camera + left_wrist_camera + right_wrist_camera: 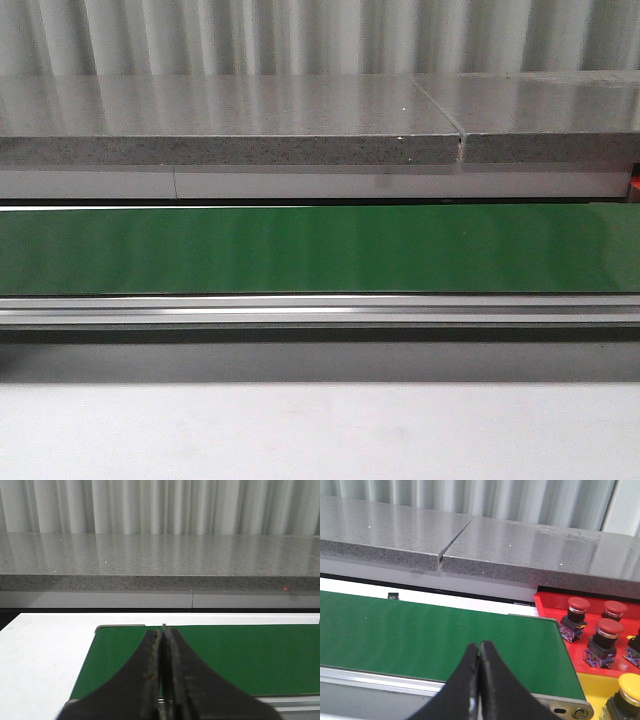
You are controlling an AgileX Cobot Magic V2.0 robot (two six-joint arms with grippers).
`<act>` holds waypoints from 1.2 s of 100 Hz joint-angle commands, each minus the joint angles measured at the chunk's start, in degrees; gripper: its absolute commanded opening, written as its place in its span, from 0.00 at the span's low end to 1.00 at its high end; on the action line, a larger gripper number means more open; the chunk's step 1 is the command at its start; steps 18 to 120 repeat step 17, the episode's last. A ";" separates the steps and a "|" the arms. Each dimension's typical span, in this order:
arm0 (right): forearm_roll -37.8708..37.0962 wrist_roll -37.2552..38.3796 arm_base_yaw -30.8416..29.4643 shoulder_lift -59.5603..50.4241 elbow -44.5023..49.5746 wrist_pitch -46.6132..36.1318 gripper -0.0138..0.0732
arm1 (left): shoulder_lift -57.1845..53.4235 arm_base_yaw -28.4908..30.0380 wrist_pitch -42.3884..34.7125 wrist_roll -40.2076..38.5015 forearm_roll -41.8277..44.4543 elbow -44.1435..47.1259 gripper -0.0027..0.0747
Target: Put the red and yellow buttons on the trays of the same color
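1. From my front camera I see the pale tabletop (320, 430) nearest me; neither arm shows in that view.
2. My left gripper (163, 630) hangs over the left end of the green conveyor belt (240, 655). Its two dark fingers (145, 680) are pressed together along their whole length, with nothing between them.
3. My right gripper (479, 645) hangs over the right end of the same belt (420, 630). Its fingers (495, 690) also meet at the tips and hold nothing.
4. An aluminium rail (320, 312) runs along the near edge of the belt across the whole front view. The belt surface (320, 250) carries no buttons in any view.
5. Just past the right end of the belt sits the red tray (552, 612), touching the yellow tray (597, 690), which lies nearer to me.
6. Three red buttons (602, 640) stand upright in the red tray, close together; a fourth button at the right frame edge is cut off and I cannot tell what colour its cap is.
7. One yellow button (630, 687) stands in the yellow tray, partly cut off by the frame.
8. Beyond the belt runs a grey speckled stone counter (230, 125) with a seam (460, 140) towards its right.
9. Farthest back hangs a pale pleated curtain (160, 505).
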 commanded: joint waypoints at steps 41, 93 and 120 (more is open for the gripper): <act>-0.44 -0.51 -0.15 -0.78 -0.38 -4.72 0.08 | -2.08 -0.43 -4.94 -0.68 -0.06 2.59 0.01; -0.44 -0.51 -0.15 -0.78 -0.38 -4.72 0.08 | -2.08 -0.43 -4.94 -0.68 -0.06 2.59 0.01; -0.44 -0.51 -0.15 -0.78 -0.38 -4.72 0.08 | -2.08 -0.43 -4.94 -0.68 -0.06 2.59 0.01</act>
